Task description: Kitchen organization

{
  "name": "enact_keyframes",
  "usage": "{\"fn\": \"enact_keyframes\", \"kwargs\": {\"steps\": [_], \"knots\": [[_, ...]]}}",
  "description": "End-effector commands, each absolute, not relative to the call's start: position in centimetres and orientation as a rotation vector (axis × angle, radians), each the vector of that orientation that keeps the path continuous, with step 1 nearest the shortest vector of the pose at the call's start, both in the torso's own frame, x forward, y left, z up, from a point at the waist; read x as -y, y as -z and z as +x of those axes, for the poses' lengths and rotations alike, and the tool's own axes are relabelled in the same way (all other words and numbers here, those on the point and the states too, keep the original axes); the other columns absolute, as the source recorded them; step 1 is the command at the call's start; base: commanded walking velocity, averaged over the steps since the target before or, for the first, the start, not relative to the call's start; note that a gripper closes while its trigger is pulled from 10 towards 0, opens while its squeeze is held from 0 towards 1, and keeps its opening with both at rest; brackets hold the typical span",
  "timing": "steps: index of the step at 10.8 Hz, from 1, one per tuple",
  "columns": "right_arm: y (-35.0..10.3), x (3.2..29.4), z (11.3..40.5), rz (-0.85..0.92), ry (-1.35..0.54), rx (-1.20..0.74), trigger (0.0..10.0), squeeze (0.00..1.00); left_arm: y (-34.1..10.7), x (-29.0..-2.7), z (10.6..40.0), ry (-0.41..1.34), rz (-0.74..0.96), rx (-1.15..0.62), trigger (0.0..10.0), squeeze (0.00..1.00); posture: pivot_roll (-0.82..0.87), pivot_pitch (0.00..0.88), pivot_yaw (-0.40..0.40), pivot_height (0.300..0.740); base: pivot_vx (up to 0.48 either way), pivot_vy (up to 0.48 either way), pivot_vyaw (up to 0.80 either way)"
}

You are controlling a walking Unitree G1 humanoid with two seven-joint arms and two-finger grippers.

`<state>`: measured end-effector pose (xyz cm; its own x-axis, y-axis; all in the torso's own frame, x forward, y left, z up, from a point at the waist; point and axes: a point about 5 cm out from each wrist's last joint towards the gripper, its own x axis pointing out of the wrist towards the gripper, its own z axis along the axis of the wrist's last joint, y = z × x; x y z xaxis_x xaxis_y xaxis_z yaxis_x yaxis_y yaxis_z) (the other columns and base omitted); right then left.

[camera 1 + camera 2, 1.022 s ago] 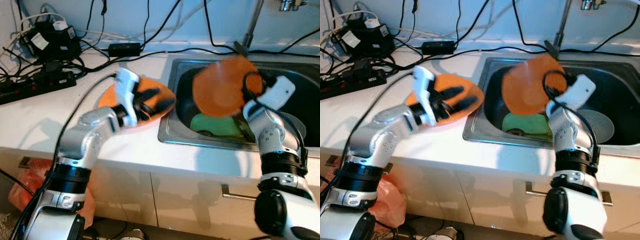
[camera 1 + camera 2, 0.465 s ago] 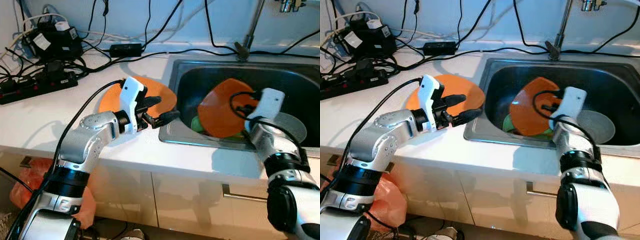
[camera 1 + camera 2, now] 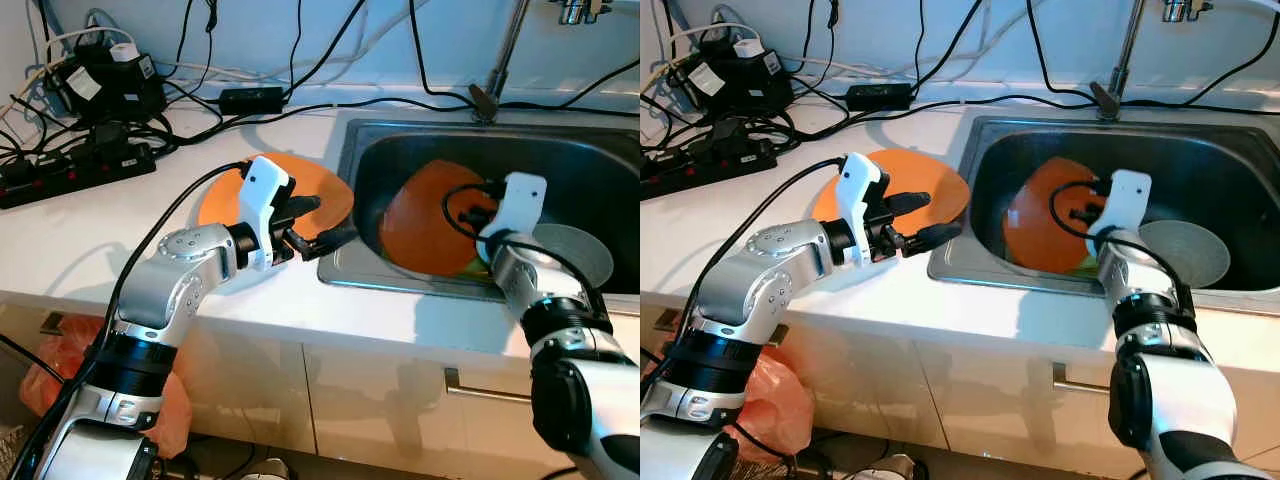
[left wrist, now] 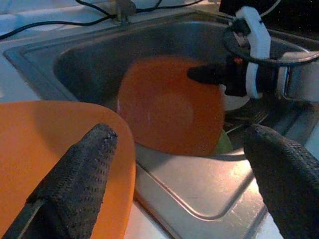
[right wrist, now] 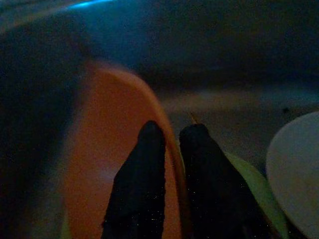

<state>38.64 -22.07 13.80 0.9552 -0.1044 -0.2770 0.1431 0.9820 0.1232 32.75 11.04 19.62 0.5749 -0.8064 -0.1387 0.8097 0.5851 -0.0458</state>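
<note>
An orange plate [image 3: 425,220] stands tilted inside the steel sink [image 3: 345,262], leaning over a green plate [image 5: 249,184]. My right gripper [image 5: 172,149] is shut on its rim, one finger on each face. A second orange plate [image 3: 300,180] lies flat on the white counter just left of the sink. My left gripper [image 3: 330,220] hovers open over that plate's near right edge, by the sink rim, holding nothing. In the left wrist view its two fingers [image 4: 75,184] spread wide, with the sink plate [image 4: 169,104] ahead of them.
A pale grey bowl [image 3: 570,250] sits in the sink to the right of the held plate. The faucet [image 3: 505,50] rises behind the basin. Power strips [image 3: 75,165], an adaptor [image 3: 248,97] and tangled cables crowd the back left of the counter.
My right gripper has brought the orange plate down from above the sink into the basin. My left gripper has stayed over the counter plate near the sink edge.
</note>
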Motion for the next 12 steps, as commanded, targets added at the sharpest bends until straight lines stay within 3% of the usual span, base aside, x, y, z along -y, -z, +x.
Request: {"fn": "enact_keyframes", "kwargs": {"steps": [1, 6, 8, 10, 11, 12], "knots": [[-14.6, 21.8, 39.0, 0.143, 0.112, -0.249, 10.0, 1.0, -19.4, -11.2, 32.6, 0.948, 0.046, -0.166, 10.0, 1.0, 0.22, 0.013, 0.078, 0.74, 0.0, 0.0, 0.0], [-15.4, 21.5, 39.4, 0.159, 0.114, -0.213, 10.0, 1.0, -19.5, -11.9, 33.1, 0.893, 0.073, -0.152, 10.0, 1.0, 0.22, 0.021, 0.072, 0.74, 0.0, 0.0, 0.0], [-17.3, 21.3, 39.9, 0.118, 0.106, -0.099, 10.0, 1.0, -21.1, -13.5, 34.7, 0.698, 0.054, -0.035, 10.0, 1.0, 0.21, 0.021, 0.069, 0.74, 0.0, 0.0, 0.0], [-19.2, 20.2, 40.3, 0.187, 0.057, -0.004, 10.0, 1.0, -22.1, -15.0, 35.5, 0.553, 0.046, 0.037, 10.0, 0.92, 0.21, 0.021, 0.068, 0.74, 0.0, 0.0, 0.0], [-20.1, 18.7, 40.4, 0.247, -0.037, 0.039, 10.0, 0.89, -22.0, -16.7, 36.1, 0.415, 0.052, 0.035, 10.0, 0.85, 0.21, 0.021, 0.069, 0.74, 0.0, 0.0, 0.0], [-20.6, 17.6, 40.3, 0.269, -0.107, 0.066, 10.0, 0.28, -21.6, -18.1, 36.5, 0.315, 0.031, 0.017, 10.0, 0.85, 0.21, 0.021, 0.069, 0.74, 0.0, 0.0, 0.0]]}}
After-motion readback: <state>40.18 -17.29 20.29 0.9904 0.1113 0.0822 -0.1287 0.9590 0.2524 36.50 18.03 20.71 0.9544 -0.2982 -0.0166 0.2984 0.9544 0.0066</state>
